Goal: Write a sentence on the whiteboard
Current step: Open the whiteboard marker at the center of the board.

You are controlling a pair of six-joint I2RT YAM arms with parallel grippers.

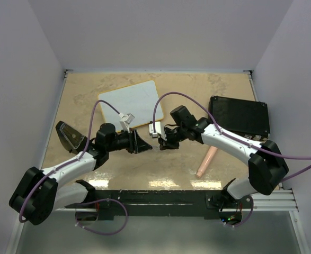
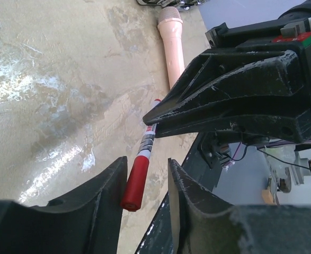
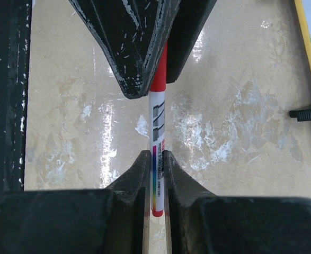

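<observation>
My right gripper was clenched on the marker, the left gripper stood around its red cap with a gap, and the whiteboard lay just beyond both.

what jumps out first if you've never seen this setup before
Both grippers meet in the middle over one red marker: the right gripper is shut on its barrel, and the left gripper has its fingers either side of the red cap. Behind them the whiteboard lies flat, no writing visible from above, with a black case to its right and a pink microphone lying nearer the robot.
</observation>
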